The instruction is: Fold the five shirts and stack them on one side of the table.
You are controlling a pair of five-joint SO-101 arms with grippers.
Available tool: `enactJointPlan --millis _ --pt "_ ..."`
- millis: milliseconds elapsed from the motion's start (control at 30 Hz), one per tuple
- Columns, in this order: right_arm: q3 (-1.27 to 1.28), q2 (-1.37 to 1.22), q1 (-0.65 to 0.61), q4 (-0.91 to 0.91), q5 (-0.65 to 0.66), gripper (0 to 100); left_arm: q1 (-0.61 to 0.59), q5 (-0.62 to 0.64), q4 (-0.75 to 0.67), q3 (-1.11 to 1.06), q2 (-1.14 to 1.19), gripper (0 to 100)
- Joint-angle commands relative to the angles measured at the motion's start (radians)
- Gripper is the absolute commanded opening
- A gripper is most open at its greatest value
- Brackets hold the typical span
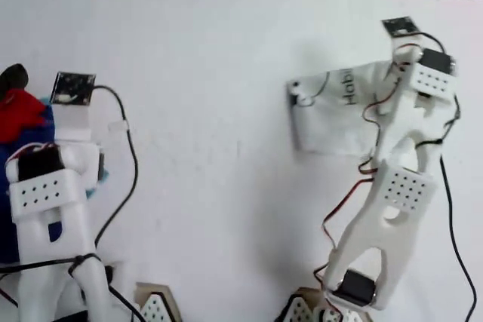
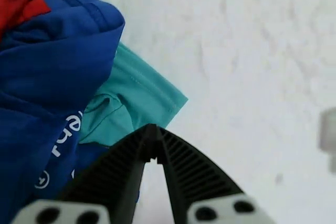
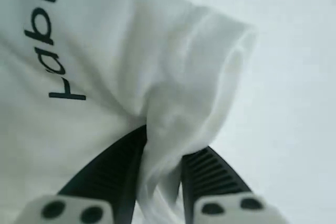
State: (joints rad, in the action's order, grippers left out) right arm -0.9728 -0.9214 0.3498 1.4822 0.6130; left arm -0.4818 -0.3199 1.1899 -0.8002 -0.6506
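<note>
Near my side, at about 9 o'clock on the table [image 1: 211, 73], the left gripper [image 2: 152, 158] has its jaws closed together on nothing. Its tip is just beside the teal shirt [image 2: 136, 103], which lies partly under the blue shirt [image 2: 42, 77] and the red shirt [image 1: 19, 111]. This pile looks crumpled, so I think it is not yet folded. Farther off, at 2 o'clock, the right gripper [image 3: 168, 142] pinches a bunched fold of the white shirt [image 1: 332, 115], probably to drag the whole folded shirt across the table.

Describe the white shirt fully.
The white shirt is soft-looking fabric with dark lettering, folded into a fairly neat, flat rectangle. It lies on the white table, partly under the right arm. The right pincer is clamped on a gathered fold of it.
</note>
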Motion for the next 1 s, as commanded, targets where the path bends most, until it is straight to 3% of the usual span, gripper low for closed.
enactJointPlan --millis 0,300,767,967 --pt "-0.041 0.013 0.054 -0.104 0.071 2.1 -0.049 -0.028 -0.014 -0.015 -0.032 3" --pt "-0.043 -0.012 0.131 -0.291 0.12 2.0 -0.14 -0.035 -0.008 -0.021 -0.034 3" --pt "-0.049 -0.125 0.183 -0.317 0.117 2.8 -0.149 -0.035 -0.006 -0.021 -0.034 3" --pt "-0.106 -0.102 0.185 -0.189 0.115 24.1 -0.149 -0.035 0.006 -0.019 -0.034 3"
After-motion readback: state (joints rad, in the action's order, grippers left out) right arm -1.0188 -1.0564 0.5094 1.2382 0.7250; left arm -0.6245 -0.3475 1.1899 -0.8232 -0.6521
